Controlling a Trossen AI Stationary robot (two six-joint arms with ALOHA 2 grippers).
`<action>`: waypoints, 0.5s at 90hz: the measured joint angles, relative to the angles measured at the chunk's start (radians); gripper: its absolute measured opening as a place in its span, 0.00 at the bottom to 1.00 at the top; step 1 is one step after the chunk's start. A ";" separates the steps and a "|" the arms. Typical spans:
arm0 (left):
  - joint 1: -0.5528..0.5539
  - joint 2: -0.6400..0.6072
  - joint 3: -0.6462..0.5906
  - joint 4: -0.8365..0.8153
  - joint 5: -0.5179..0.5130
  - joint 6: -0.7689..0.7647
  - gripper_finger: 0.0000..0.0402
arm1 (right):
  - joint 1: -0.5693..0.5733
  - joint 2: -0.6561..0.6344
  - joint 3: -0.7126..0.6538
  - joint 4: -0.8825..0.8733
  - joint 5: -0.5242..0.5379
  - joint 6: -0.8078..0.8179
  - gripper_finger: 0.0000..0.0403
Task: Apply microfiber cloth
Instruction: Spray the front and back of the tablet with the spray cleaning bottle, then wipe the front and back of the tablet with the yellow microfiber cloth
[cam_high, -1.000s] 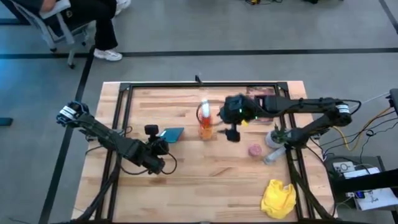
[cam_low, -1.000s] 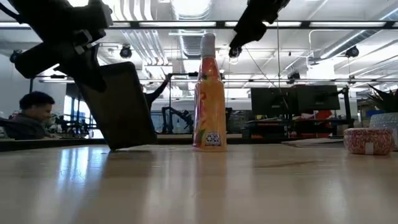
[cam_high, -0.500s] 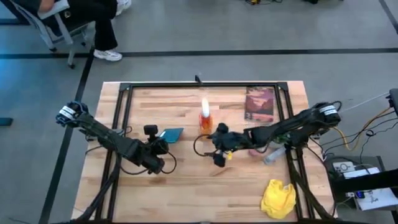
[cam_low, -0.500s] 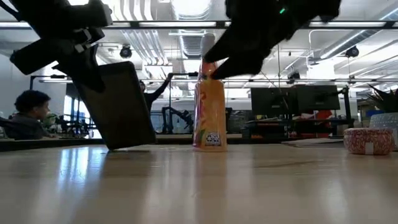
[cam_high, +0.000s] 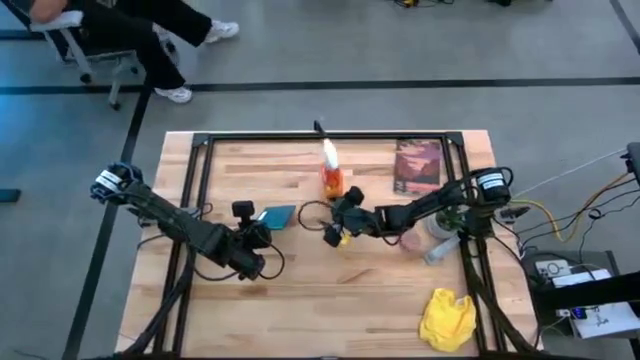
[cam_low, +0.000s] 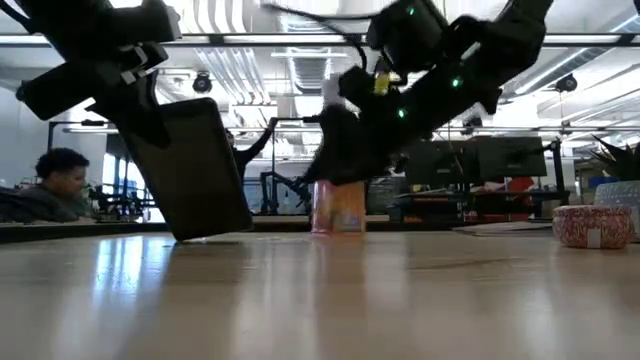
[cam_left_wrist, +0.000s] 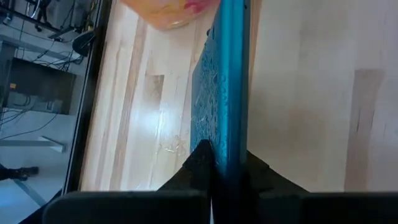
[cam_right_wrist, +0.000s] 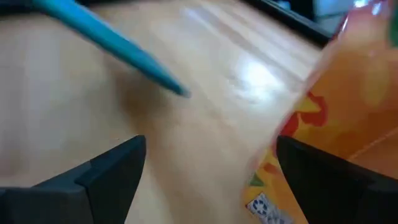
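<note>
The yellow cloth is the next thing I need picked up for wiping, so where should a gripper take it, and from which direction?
The microfiber cloth lies crumpled in a loose heap near the table's front right corner, well away from both arms. Probably best to come straight down from above and pinch one of the raised folds at the top of the heap; a flat edge offers less to close on.

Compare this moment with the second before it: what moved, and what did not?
The right pincer swung from the table's far side down toward its middle, then settled low beside the orange spray bottle, fingers open, gripping nothing. The bottle still stands upright. The left pincer stayed clamped on the tilted tablet. The microfiber cloth lay untouched at the near right corner; the book kept its place.
</note>
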 joint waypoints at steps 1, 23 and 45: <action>0.000 0.000 0.000 0.001 0.000 0.000 0.02 | -0.005 -0.002 0.000 -0.004 0.006 -0.002 0.85; 0.000 0.000 0.000 0.007 0.000 0.000 0.02 | -0.103 -0.012 -0.005 -0.168 0.055 -0.070 0.85; 0.000 0.000 0.000 0.008 0.000 0.004 0.02 | -0.017 -0.136 -0.003 -0.395 -0.135 -0.070 0.85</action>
